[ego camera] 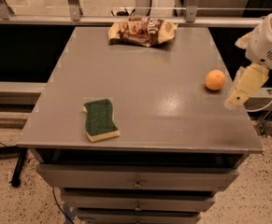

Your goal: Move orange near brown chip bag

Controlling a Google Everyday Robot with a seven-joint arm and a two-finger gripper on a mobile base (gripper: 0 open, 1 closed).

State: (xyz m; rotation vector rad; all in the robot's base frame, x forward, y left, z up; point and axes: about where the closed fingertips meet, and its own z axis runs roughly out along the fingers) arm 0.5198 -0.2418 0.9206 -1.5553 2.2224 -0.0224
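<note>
Camera view: the gripper [238, 93] hangs at the table's [163, 92] right edge, off the tabletop's side, and whether it is apart or together I cannot tell. The orange [215, 80] sits on the table just beside the gripper, not touching it. The brown chip bag [142, 31] lies well apart from the gripper, at the far edge. A green sponge [99, 119] rests farther off, toward the near edge.
</note>
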